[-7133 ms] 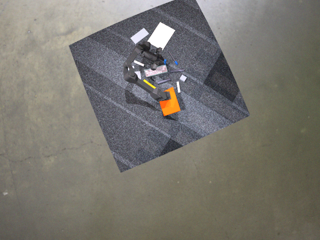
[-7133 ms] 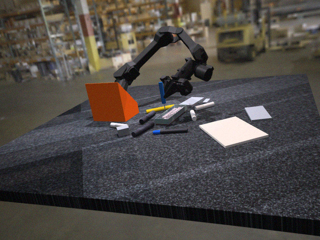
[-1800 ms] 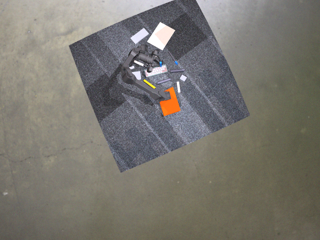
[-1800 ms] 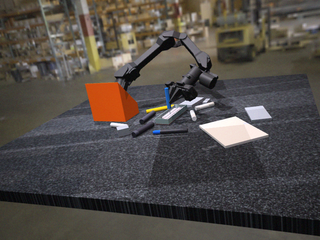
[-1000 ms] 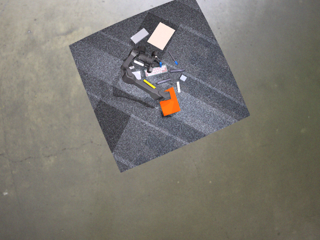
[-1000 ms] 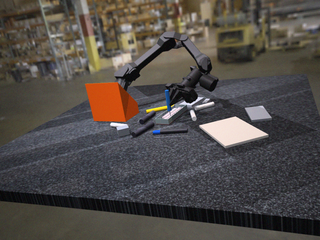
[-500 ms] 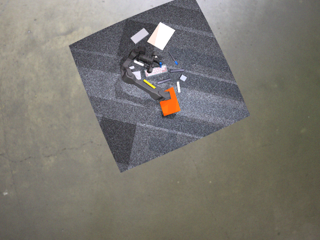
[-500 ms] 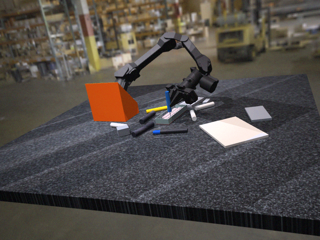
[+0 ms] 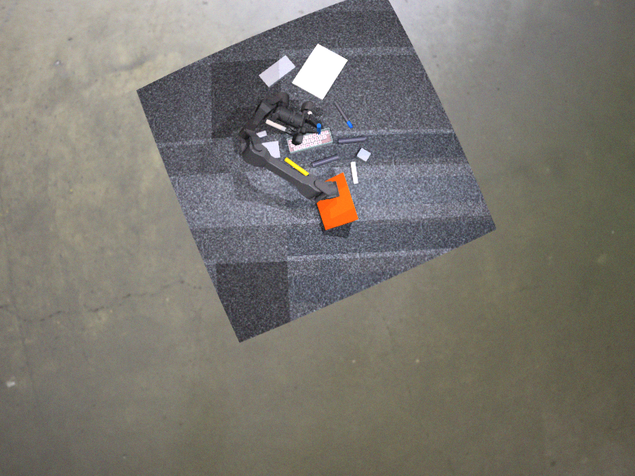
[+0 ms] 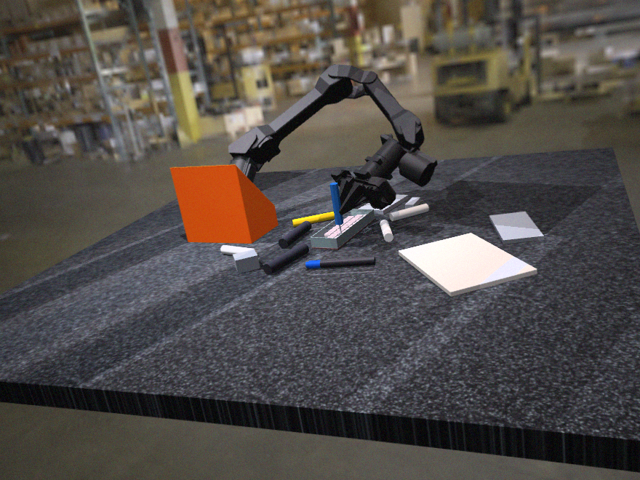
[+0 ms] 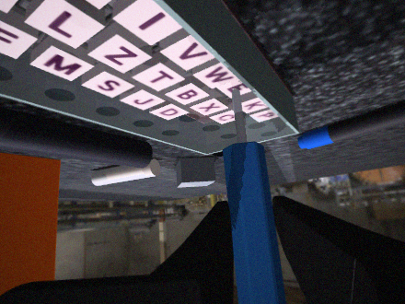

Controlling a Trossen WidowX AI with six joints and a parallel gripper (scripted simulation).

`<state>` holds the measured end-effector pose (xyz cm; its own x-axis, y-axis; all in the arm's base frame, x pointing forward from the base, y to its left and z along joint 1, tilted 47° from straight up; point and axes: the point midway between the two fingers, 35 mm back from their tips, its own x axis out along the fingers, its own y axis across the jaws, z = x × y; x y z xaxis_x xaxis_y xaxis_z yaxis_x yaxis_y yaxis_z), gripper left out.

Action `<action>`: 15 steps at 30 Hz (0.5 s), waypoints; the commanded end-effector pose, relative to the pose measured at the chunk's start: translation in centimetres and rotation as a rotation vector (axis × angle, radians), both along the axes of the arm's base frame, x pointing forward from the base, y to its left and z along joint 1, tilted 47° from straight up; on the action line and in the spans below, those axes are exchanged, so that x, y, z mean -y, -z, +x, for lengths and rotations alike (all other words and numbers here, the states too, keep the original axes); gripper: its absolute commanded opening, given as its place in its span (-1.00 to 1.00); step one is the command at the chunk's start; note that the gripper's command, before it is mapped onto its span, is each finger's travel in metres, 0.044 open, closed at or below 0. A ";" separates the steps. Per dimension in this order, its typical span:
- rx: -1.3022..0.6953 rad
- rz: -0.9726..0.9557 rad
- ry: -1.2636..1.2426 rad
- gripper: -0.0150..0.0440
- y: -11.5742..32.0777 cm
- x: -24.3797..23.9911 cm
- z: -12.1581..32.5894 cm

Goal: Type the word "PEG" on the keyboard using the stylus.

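The blue stylus (image 9: 319, 128) (image 10: 335, 201) (image 11: 255, 230) stands nearly upright with its thin grey tip down. My gripper (image 11: 249, 208) is shut on its blue body. The keyboard (image 9: 310, 144) (image 10: 324, 242) (image 11: 87, 102) has pink-white lettered keys in a shallow grey-green tray. In the wrist view the tip overlaps the E key (image 11: 244, 87); I cannot tell whether it touches or presses it. The P key (image 11: 267, 115) shows near the tray's corner, past the K key (image 11: 254, 106). I cannot see the G key in the wrist view.
An orange wedge (image 9: 337, 212) (image 10: 212, 206) (image 11: 28, 221) stands near the arm's base. Two dark cylinders (image 9: 352, 139) (image 9: 325, 161), a grey cube (image 9: 363, 153) (image 10: 246, 260) and a blue-capped black pen (image 9: 349, 123) (image 10: 341, 262) lie around the keyboard. A yellow rod (image 9: 296, 166) lies beside the arm.
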<state>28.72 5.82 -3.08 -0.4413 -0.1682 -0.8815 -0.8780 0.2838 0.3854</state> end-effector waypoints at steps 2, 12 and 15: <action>0.002 0.004 0.004 -0.22 -0.8 0.7 0.1; 0.004 0.004 0.016 -0.21 -2.3 2.5 0.2; 0.034 0.002 -0.014 -0.27 -3.3 1.9 0.2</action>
<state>28.95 3.47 -0.55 -0.4348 -0.1590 -0.8864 -0.8786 0.2908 0.3788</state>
